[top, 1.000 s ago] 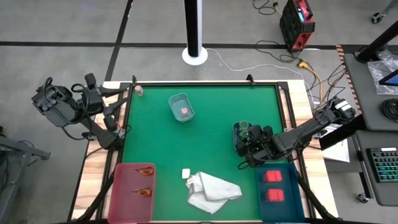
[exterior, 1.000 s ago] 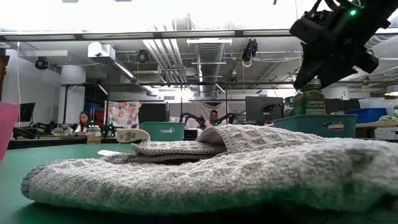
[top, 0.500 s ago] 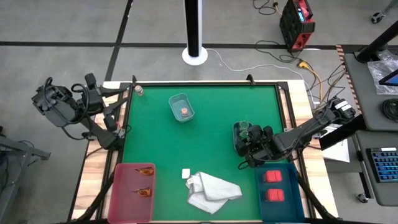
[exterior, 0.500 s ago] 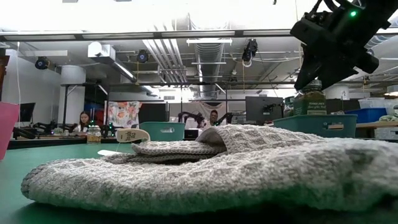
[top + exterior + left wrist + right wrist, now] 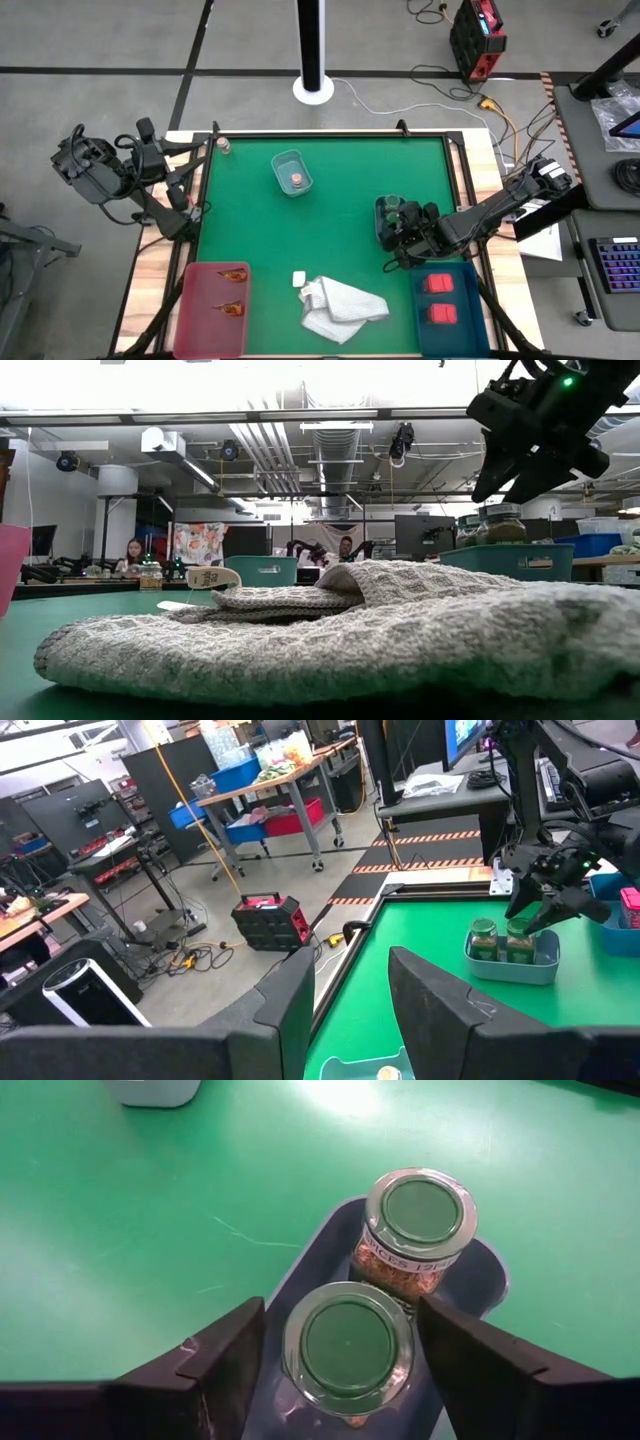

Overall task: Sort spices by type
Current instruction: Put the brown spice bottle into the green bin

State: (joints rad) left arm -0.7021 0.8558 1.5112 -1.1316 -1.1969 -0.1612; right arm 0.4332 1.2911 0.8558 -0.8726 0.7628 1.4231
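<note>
Two greenish jars stand in a small blue-grey tray (image 5: 384,226) on the table's right side. In the right wrist view, one jar (image 5: 348,1346) sits between my fingers and the other (image 5: 420,1215) is behind it. My right gripper (image 5: 348,1380) hovers open just above the tray; its fingers flank the nearer jar with narrow gaps. My left gripper (image 5: 350,985) is open and waits off the table's left edge (image 5: 140,165). A pink-topped jar (image 5: 297,180) stands in a pale tray, and another (image 5: 225,146) stands at the far left corner.
Two red blocks (image 5: 438,298) lie in a blue tray at the near right. Packets (image 5: 230,290) lie in a pink tray at the near left. A white cloth (image 5: 342,305) is heaped at the near edge, with a small white piece (image 5: 298,279) beside it. Green mat lies between.
In the low view, my right gripper's fingers have spread apart and let go of the greenish jar. The jar now stands lower, in the tray beside the other one. The arm itself has hardly shifted.
</note>
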